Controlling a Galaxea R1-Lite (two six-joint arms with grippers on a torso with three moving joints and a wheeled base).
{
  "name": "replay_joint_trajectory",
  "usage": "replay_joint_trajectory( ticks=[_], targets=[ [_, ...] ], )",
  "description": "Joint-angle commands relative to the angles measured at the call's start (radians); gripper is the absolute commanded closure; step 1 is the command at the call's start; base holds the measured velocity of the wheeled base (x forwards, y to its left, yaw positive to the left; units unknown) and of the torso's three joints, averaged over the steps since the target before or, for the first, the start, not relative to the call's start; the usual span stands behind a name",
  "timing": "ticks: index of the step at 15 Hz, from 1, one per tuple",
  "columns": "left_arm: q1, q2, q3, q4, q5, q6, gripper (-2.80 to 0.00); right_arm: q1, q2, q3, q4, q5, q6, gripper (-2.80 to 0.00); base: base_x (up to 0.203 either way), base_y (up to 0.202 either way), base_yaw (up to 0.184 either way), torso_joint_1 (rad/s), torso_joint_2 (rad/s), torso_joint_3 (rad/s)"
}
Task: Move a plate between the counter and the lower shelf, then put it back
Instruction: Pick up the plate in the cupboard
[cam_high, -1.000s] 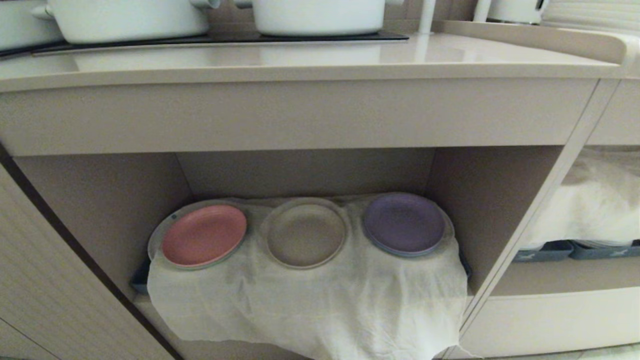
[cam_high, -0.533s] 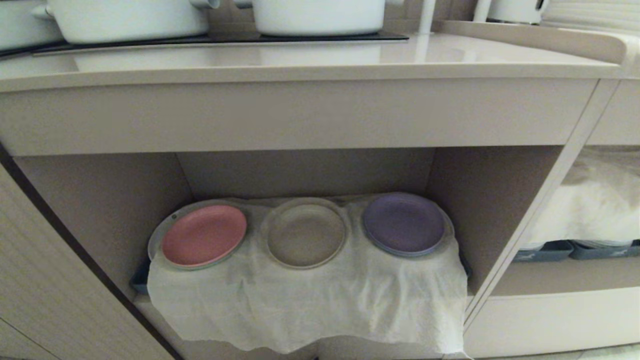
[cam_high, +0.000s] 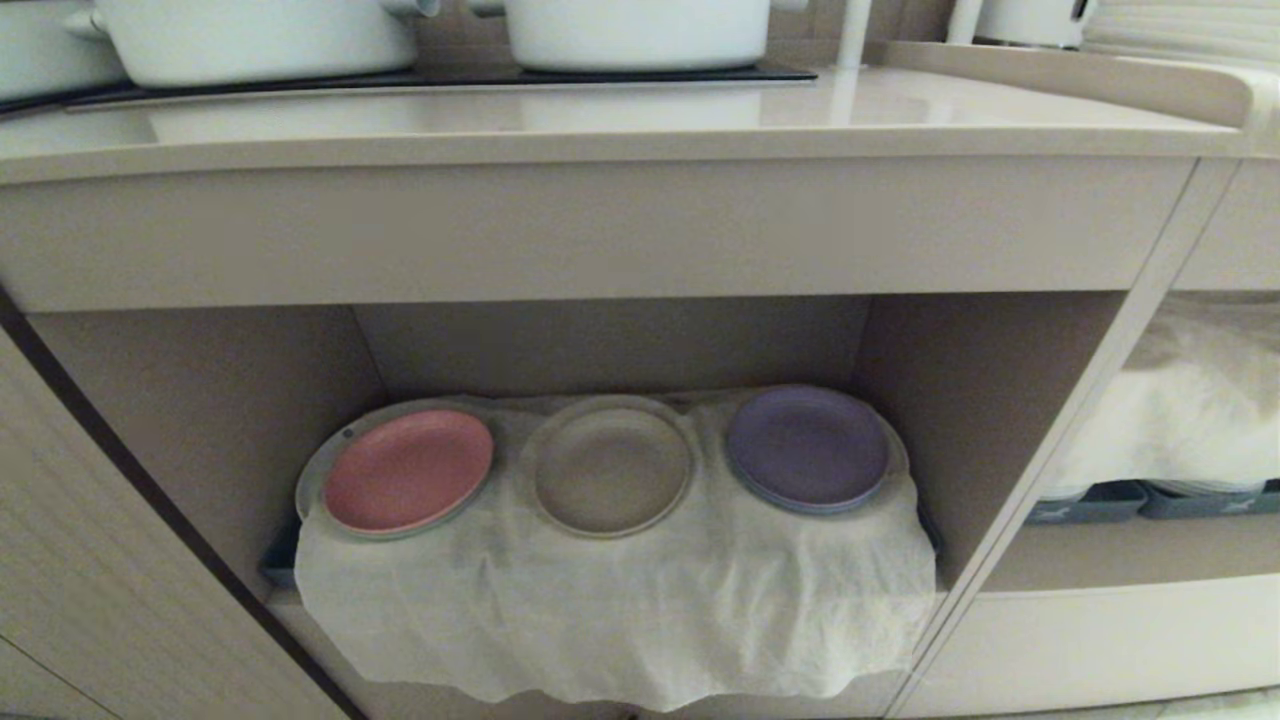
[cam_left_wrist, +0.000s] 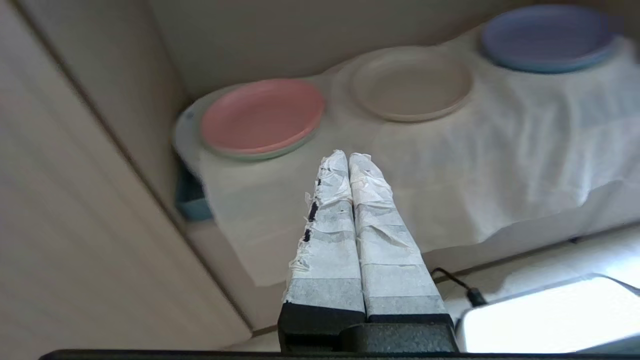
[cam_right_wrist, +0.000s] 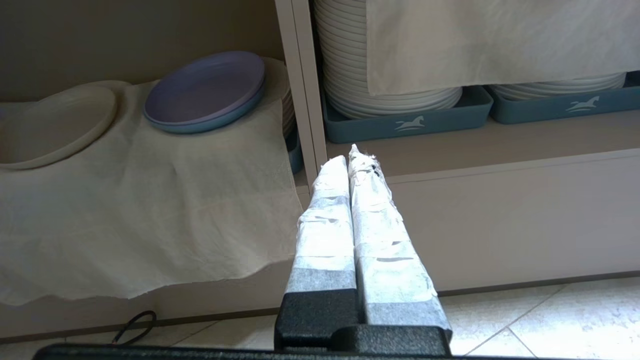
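The cream-beige plate (cam_high: 612, 467) lies flat on the white cloth (cam_high: 620, 600) in the lower shelf (cam_high: 220, 400), in the middle of a row of three small plates. The counter (cam_high: 600, 110) runs above it. My left gripper (cam_left_wrist: 348, 156) is shut and empty, low in front of the cloth's hanging edge, pointing between the pink plate and the plate (cam_left_wrist: 411, 82). My right gripper (cam_right_wrist: 350, 155) is shut and empty, in front of the upright divider (cam_right_wrist: 300, 90), with the plate (cam_right_wrist: 52, 125) off to one side. Neither gripper shows in the head view.
A pink plate (cam_high: 408, 470) and a purple plate (cam_high: 808, 447) flank the beige one. White pots (cam_high: 250, 35) stand on the hob. The neighbouring recess holds stacked white plates (cam_right_wrist: 390, 75) in blue-grey trays (cam_right_wrist: 405, 122). A black cable (cam_right_wrist: 132, 320) lies on the tiled floor.
The cloth's hanging lower edge sits higher in the head view than a second ago, mostly at its right. The three plates have stayed where they were.
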Motion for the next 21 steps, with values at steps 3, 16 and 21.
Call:
replay_joint_trajectory(
  ticks=[3,16,21],
  targets=[
    [0.000,0.060,-0.026,-0.001,-0.029,0.000,0.00,0.000,0.000,0.000,0.000,-0.001,0.000,0.00,0.000,0.000,0.000,0.000,0.00,0.000],
    [-0.006,0.606,-0.205,-0.011,-0.160,-0.080,0.00,0.000,0.000,0.000,0.000,0.000,0.000,0.00,0.000,0.000,0.000,0.000,0.00,0.000],
    [-0.007,0.842,-0.250,-0.030,-0.164,-0.229,0.00,0.000,0.000,0.000,0.000,0.000,0.000,0.00,0.000,0.000,0.000,0.000,0.00,0.000]
  ],
)
